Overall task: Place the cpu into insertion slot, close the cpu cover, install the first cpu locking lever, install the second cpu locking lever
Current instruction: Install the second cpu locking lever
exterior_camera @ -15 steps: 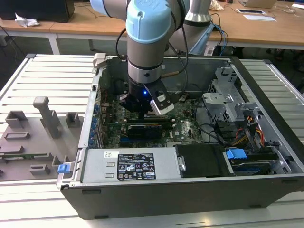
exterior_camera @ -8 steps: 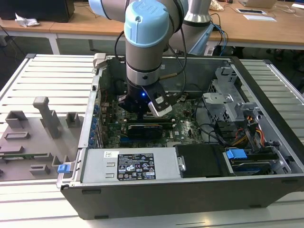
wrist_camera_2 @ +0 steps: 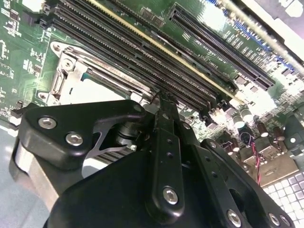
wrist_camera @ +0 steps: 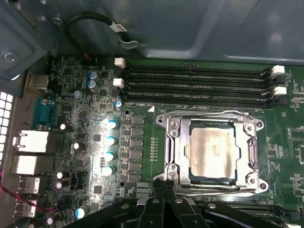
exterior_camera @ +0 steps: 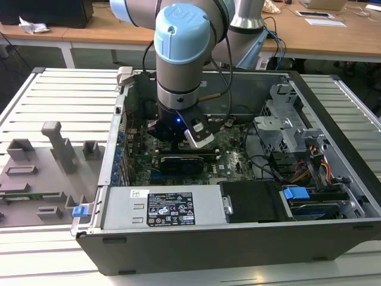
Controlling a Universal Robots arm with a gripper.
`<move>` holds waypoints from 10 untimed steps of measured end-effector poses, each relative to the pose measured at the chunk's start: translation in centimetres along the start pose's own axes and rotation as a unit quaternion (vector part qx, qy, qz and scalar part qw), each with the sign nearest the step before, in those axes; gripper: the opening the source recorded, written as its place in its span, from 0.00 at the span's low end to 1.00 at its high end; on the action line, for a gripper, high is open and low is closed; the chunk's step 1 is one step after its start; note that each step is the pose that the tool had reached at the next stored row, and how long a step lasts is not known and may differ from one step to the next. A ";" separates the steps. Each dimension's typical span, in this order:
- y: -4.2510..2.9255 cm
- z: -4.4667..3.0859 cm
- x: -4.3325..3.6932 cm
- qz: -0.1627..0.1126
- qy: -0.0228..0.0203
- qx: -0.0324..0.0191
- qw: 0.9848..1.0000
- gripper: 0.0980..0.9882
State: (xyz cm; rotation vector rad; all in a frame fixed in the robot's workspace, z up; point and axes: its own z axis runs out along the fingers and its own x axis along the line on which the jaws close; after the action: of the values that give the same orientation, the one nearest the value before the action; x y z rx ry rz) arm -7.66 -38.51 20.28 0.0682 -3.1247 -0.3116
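The open computer case [exterior_camera: 238, 179] lies on its side on the slatted worktop [exterior_camera: 53, 95]. At its near edge sits the grey power supply [exterior_camera: 161, 208], with a blue clip [exterior_camera: 296, 193] at about three o'clock from it. Behind that, the arm [exterior_camera: 181, 53] reaches down into the case over the green motherboard [exterior_camera: 229, 158], the pincer [exterior_camera: 178, 140] low above the board.

In the first wrist view the pincer [wrist_camera: 166, 206] hangs just over the near edge of the slot [wrist_camera: 176, 167]. Its fingers [wrist_camera: 154, 209] stand pressed together, holding nothing. In the second wrist view one finger [wrist_camera_2: 166, 156] points toward the socket's metal rim.

The cpu [wrist_camera: 212, 153] already lies flat in the slot, its silvery top showing through the window of the cover [wrist_camera: 251, 153], which lies down over it. At twelve o'clock from the socket run the long black memory slots [wrist_camera: 199, 80]. At nine o'clock stands a column of small capacitors [wrist_camera: 110, 147]. On the worktop beyond the case's side lie grey fixtures [exterior_camera: 56, 149].
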 end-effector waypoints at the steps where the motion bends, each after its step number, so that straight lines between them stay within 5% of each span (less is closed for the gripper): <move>1: 0.03 0.07 0.05 0.000 0.000 -0.002 1.000 0.01; 6: 0.14 0.48 0.59 0.000 0.000 -0.009 1.000 0.01; 10: 0.27 -0.19 0.60 0.000 -0.001 -0.011 1.000 0.01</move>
State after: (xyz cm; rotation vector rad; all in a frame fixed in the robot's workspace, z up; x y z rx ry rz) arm -8.28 -38.31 20.52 0.0681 -3.1219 -0.3456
